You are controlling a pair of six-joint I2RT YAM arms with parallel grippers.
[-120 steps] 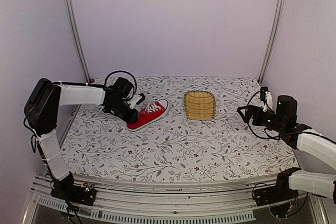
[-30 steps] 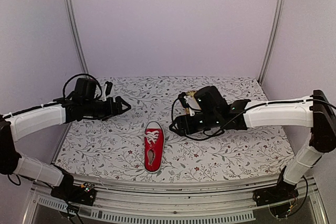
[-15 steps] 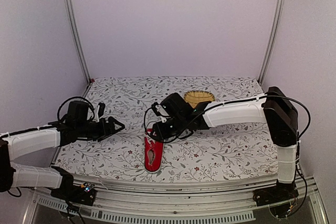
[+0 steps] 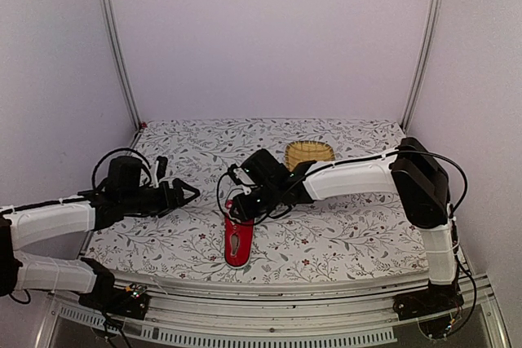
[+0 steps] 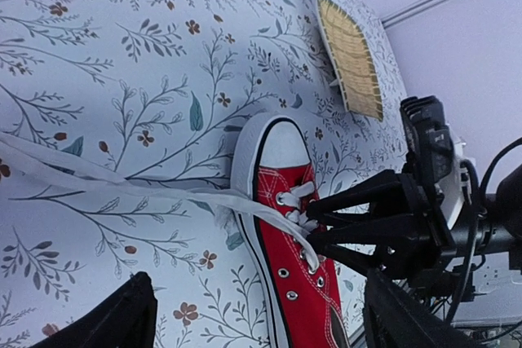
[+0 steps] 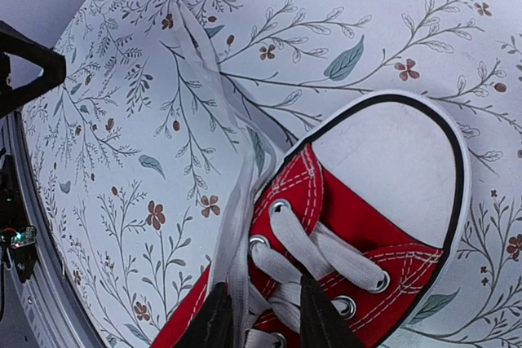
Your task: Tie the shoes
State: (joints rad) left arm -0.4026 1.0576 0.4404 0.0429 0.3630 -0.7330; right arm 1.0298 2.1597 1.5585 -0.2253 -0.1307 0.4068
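The red shoe (image 4: 238,240) lies near the table's front edge with its white toe cap (image 6: 400,160) pointing away from the arms. Two loose white lace ends (image 5: 122,181) trail off to the left across the cloth. My right gripper (image 4: 236,205) is down on the lacing. Its jaws (image 6: 265,315) are narrowed but still apart, and they straddle the crossed laces (image 6: 326,254), with the loose strands against the left finger (image 6: 216,315). My left gripper (image 4: 186,192) hovers open to the left of the shoe, holding nothing. In the left wrist view the shoe (image 5: 298,283) shows between its wide-spread fingers (image 5: 122,319).
A yellow woven basket (image 4: 308,151) sits at the back behind the right forearm, and it also shows in the left wrist view as the basket (image 5: 351,59). The floral tablecloth (image 4: 351,234) covers the table. Metal rails run along the front edge.
The right arm swung left and down onto the shoe's laces, and its jaws narrowed. The left arm drew back toward the near left, now open. The shoe has not moved in the last second.
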